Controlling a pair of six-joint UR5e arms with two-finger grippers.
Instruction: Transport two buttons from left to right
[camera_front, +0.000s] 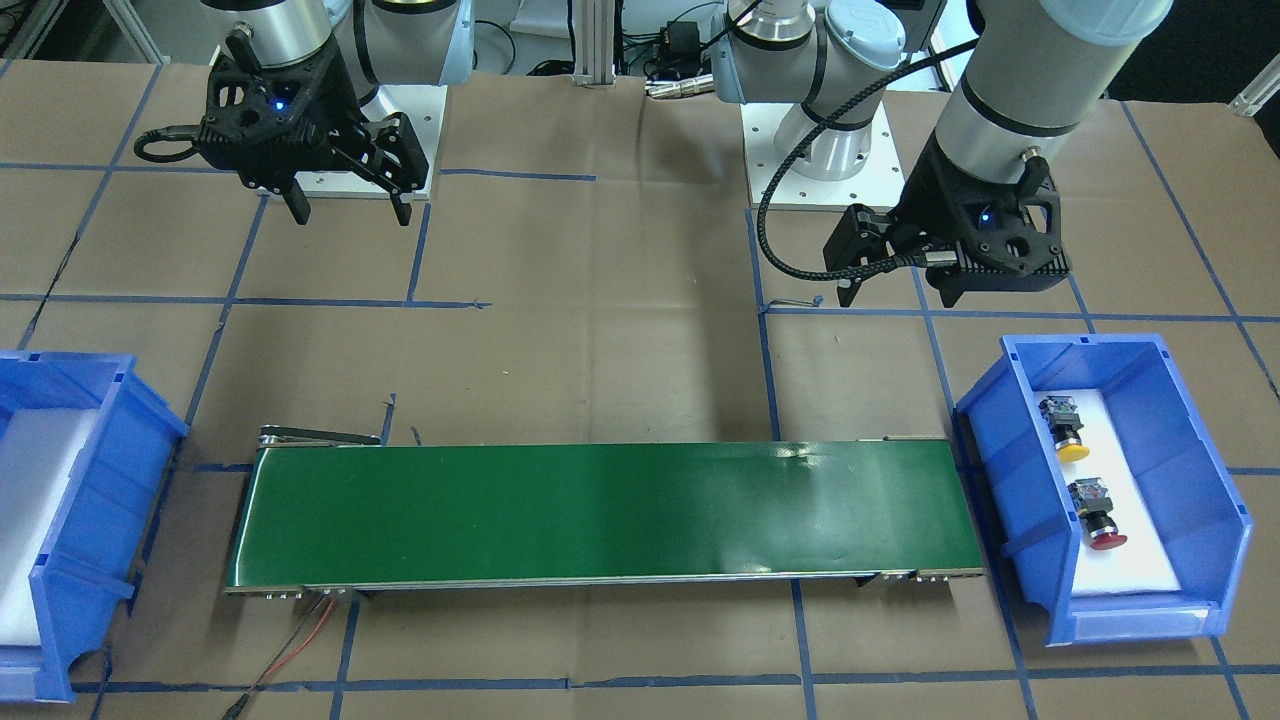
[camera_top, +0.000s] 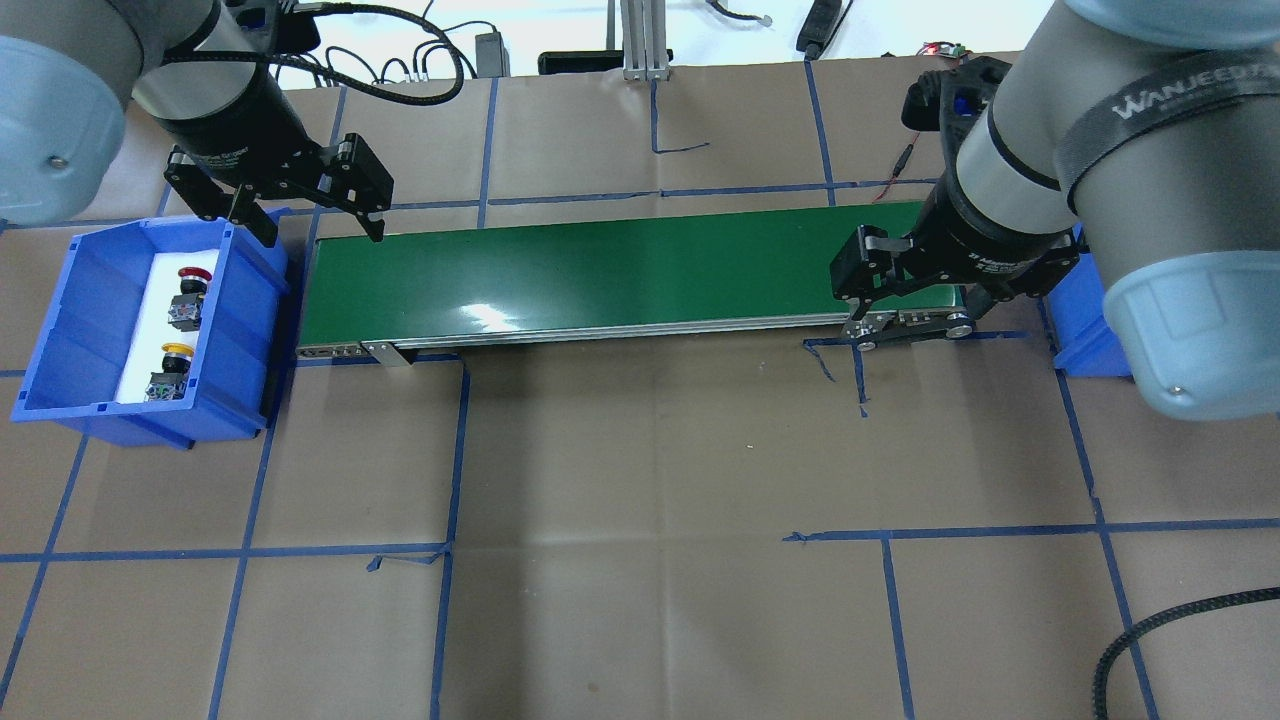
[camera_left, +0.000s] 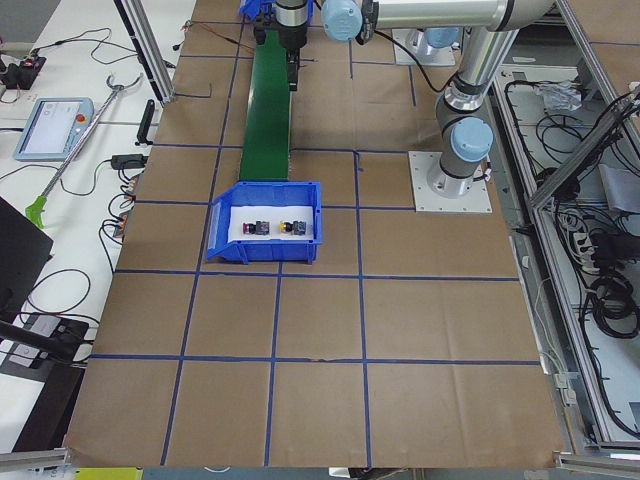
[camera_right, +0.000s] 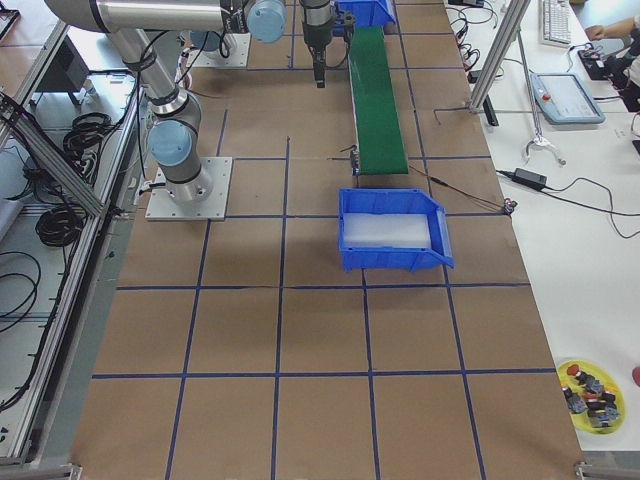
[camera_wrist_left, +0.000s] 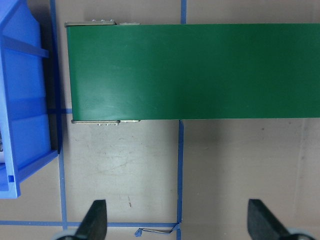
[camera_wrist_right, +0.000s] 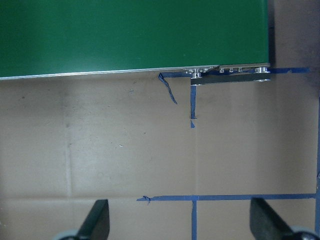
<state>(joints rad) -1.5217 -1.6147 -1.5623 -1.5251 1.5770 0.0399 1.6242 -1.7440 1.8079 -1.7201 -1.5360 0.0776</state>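
Blue-taped brown-paper table (camera_top: 640, 560); long green conveyor belt (camera_top: 600, 275) between left blue plastic bin (camera_top: 60, 330) and right blue plastic bin (camera_front: 70, 520). In the left one lie yellow-capped button (camera_top: 172, 365) and red-capped button (camera_top: 190, 290). Pointing down, left gripper (camera_top: 324, 236) and right gripper (camera_front: 350, 215) hang spread wide, empty, beside the belt's ends

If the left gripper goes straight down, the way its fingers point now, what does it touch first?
Most likely the paper-covered table, near a blue tape line, on the robot's side of the belt. The left gripper is open; its height is unclear.
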